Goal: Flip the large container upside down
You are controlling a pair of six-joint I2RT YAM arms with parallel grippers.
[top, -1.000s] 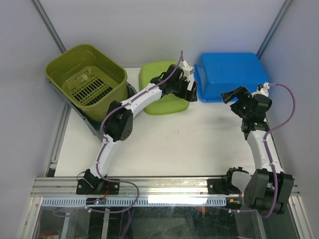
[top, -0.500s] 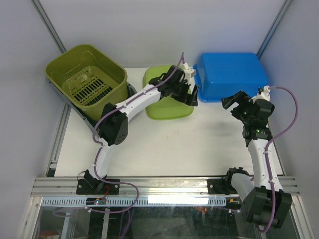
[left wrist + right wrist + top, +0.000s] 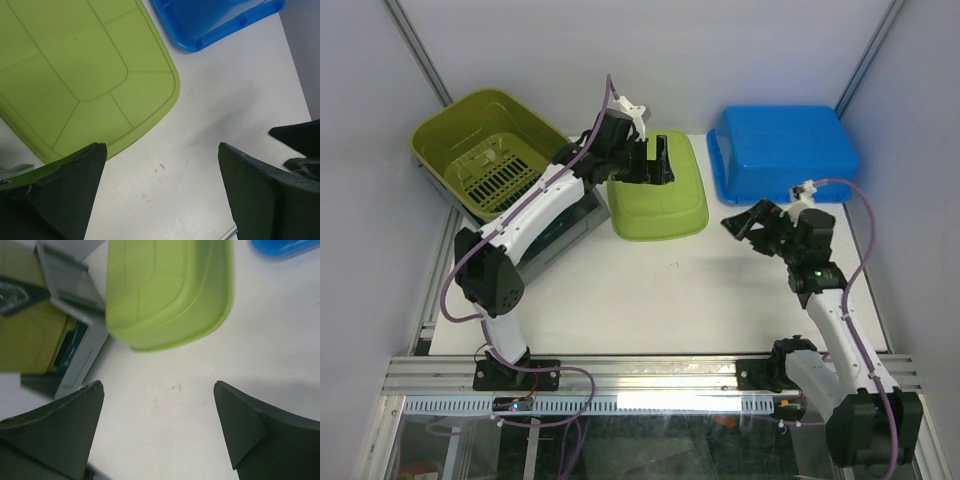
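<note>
The large container (image 3: 660, 195), lime green, lies bottom up on the white table (image 3: 670, 290), toward the far middle, its rim down on the surface and its ribbed base facing the ceiling. At the far left an olive slatted basket (image 3: 490, 160) sits tilted on a grey box (image 3: 560, 225), whose corner is just beside the container's left side. The left gripper (image 3: 161, 148) hangs over the container's far left part with its fingers spread wide and nothing between them; its wrist view looks at a slant on the lime base and the bare table beside it. Right of the container, apart from it, the right gripper (image 3: 158, 386) hovers above the table, jaws likewise spread and empty, pointing toward the container's near right corner. At the far right a blue container (image 3: 785, 150) also rests bottom up against the back wall.
</note>
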